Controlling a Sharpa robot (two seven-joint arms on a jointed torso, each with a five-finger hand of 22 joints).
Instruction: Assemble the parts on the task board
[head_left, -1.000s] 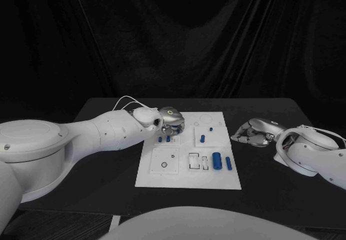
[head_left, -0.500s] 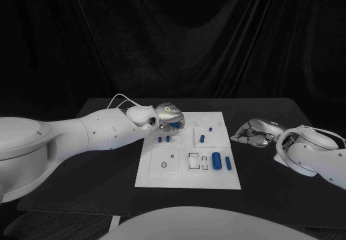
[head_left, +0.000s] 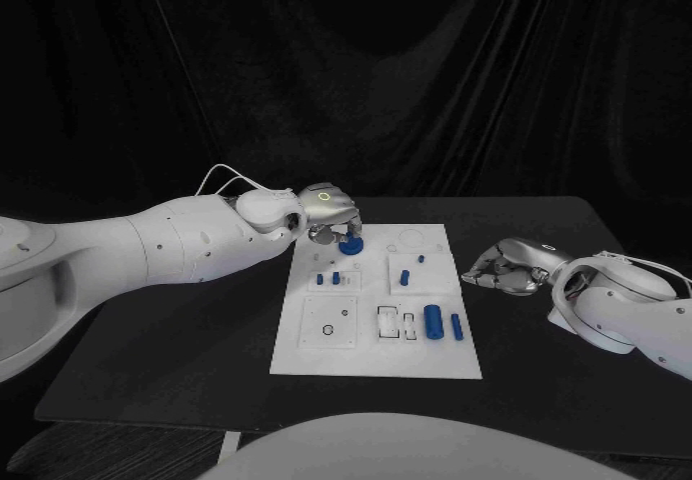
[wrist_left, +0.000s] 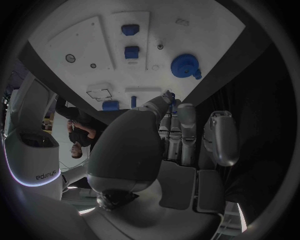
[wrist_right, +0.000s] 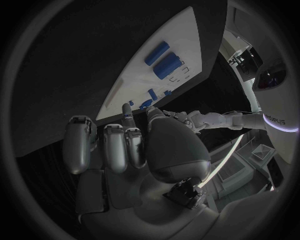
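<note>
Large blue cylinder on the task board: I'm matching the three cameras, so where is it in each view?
Head view: large blue cylinder lies on the board's near right part.
Left wrist view: partly hidden, beside the outlined slots.
Right wrist view: on the white plate, past the fingers.
Shared landmark: the thin blue piece lying right beside it.

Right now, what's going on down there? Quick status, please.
Left hand at board's far end, over blue gear, grip unclear. Right hand curled, empty, beside task board. Nothing blocking.
</note>
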